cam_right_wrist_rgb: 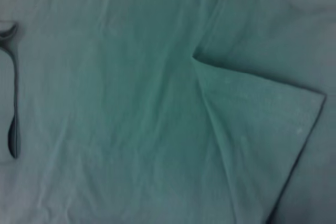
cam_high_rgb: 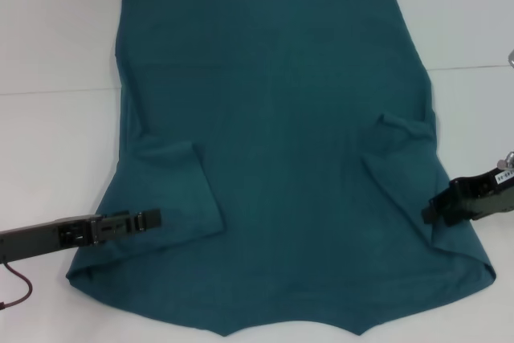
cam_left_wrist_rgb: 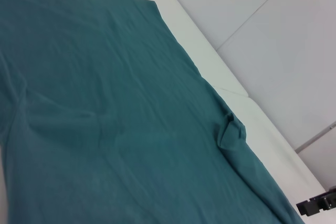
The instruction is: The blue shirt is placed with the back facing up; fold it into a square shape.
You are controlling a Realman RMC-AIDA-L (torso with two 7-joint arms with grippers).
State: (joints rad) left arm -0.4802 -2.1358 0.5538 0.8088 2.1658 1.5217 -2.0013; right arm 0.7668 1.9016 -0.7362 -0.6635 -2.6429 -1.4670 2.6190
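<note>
Since the blue shirt (cam_high_rgb: pixel 281 142) runs lengthwise up the frame, you have the left end effector (cam_high_rgb: pixel 148 219) on its lower-left sleeve and the right end effector (cam_high_rgb: pixel 432 211) at its lower-right edge, grips I cannot tell.

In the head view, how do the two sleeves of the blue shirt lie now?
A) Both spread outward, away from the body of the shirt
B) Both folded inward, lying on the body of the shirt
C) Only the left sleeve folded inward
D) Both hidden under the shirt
B: on the blue shirt, the left sleeve and the right sleeve both lie as flaps on top of the body.
</note>
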